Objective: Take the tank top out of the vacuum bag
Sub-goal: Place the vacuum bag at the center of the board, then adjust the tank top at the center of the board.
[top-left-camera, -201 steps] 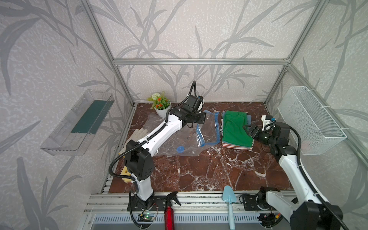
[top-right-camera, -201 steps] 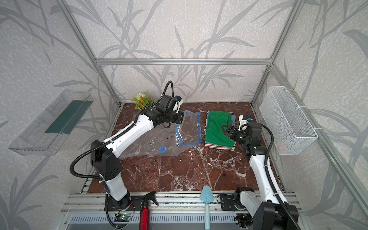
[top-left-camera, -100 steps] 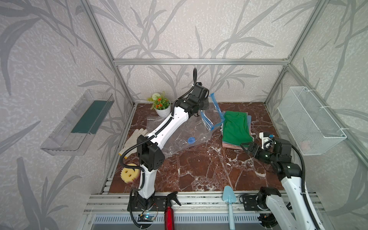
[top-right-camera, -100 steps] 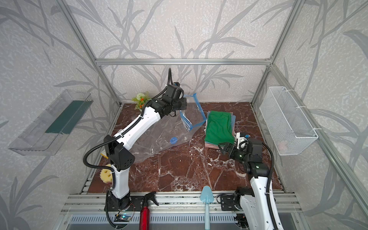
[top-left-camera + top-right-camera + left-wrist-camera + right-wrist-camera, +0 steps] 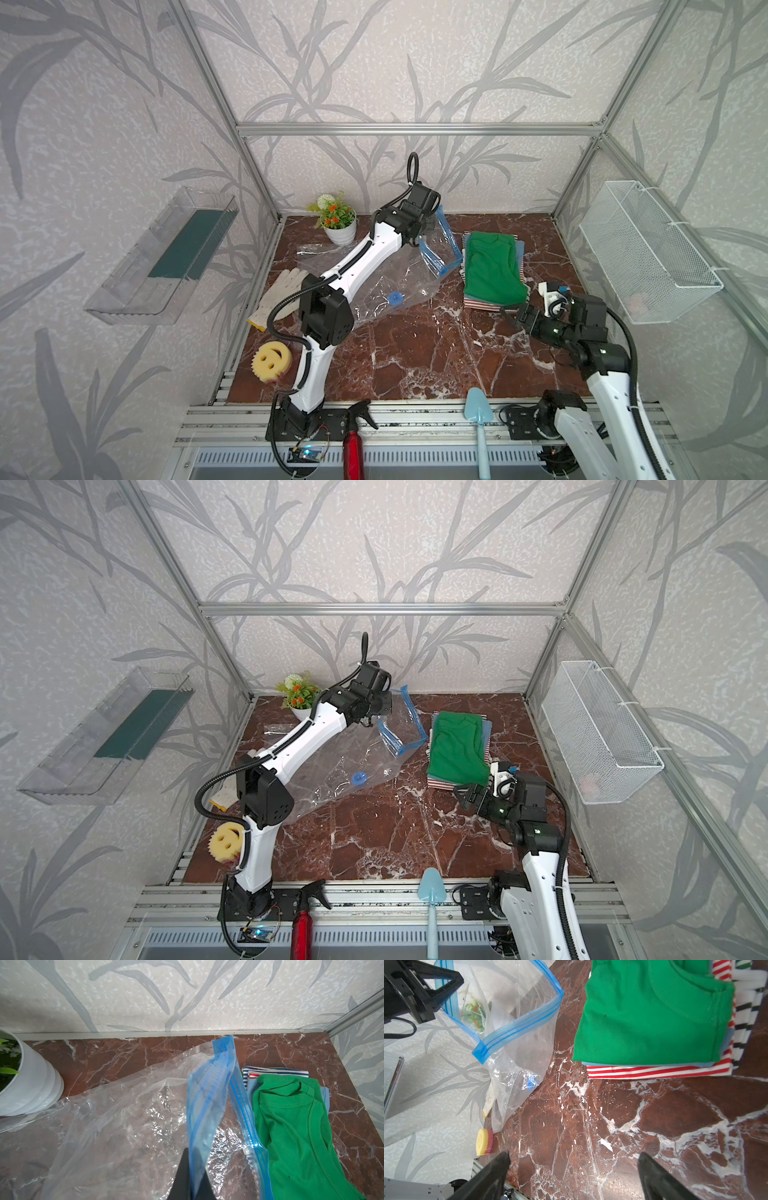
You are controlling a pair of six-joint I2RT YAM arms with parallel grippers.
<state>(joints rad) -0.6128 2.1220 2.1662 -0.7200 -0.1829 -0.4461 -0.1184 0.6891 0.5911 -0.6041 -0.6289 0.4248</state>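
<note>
A: Tank top [image 5: 492,266] out of the vacuum bag [image 5: 386,286]?
B: Looks so: it lies atop the folded stack [image 5: 482,302]. Left fingers [image 5: 181,1176] pinch the bag's blue strip [image 5: 207,1105], held up; right fingers [image 5: 494,1169] gape, empty. Next, I'd lower and release the bag.

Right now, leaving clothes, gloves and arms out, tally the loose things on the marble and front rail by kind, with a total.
vacuum bag: 1
potted plant: 1
smiley sponge: 1
front-rail tools, spray bottle and trowel: 2
Total: 5
</note>
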